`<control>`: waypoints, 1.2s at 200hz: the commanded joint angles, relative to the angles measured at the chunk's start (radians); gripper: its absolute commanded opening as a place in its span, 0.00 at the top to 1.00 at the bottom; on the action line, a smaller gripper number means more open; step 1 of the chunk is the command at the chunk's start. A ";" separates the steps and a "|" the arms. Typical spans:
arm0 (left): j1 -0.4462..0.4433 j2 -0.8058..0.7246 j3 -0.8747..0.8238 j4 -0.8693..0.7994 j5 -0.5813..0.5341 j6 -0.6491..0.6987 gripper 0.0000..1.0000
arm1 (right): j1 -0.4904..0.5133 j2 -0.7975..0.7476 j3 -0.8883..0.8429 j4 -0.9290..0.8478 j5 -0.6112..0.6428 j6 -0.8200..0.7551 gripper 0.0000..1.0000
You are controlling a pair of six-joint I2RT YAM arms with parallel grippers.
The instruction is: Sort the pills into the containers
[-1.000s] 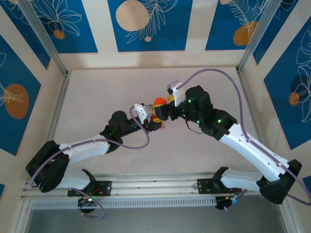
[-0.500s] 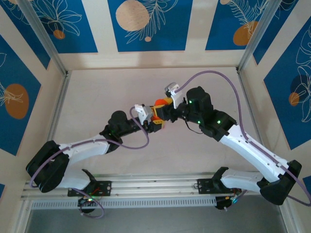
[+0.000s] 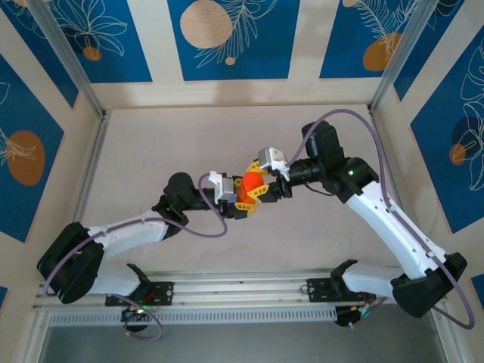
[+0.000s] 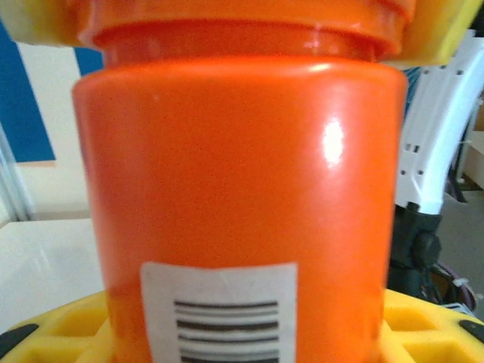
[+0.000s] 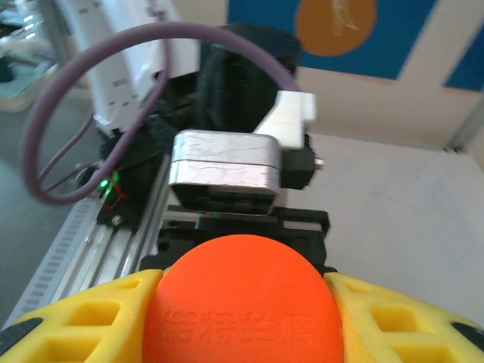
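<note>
left fingers (image 3: 240, 198): mine, closed tight round the body of the orange bottle (image 3: 249, 186), a yellow finger (image 4: 60, 333) on each side, low on it beside the barcode label (image 4: 219, 314).
right fingers (image 3: 259, 179): mine too, clamped on the cap (image 5: 242, 302) at the bottle's top end, one yellow finger (image 5: 83, 318) pressed against each side.
orange bottle: held between my two wrists, over the middle of the tabletop (image 3: 151, 151).

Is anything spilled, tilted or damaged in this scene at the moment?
Nothing stands out. The orange bottle is held above the table, the left gripper on its body and the right gripper on its cap, which is on. No spill or damage is visible.
</note>
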 commanded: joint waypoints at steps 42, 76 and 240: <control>0.022 -0.026 0.037 0.014 0.132 0.032 1.00 | -0.033 0.130 0.153 -0.391 -0.165 -0.426 0.63; 0.025 -0.017 0.040 0.006 0.134 0.032 1.00 | -0.032 0.134 0.149 -0.389 -0.152 -0.420 0.34; 0.027 0.004 0.016 0.034 -0.396 0.001 1.00 | 0.090 -0.165 -0.094 0.296 0.679 0.844 0.19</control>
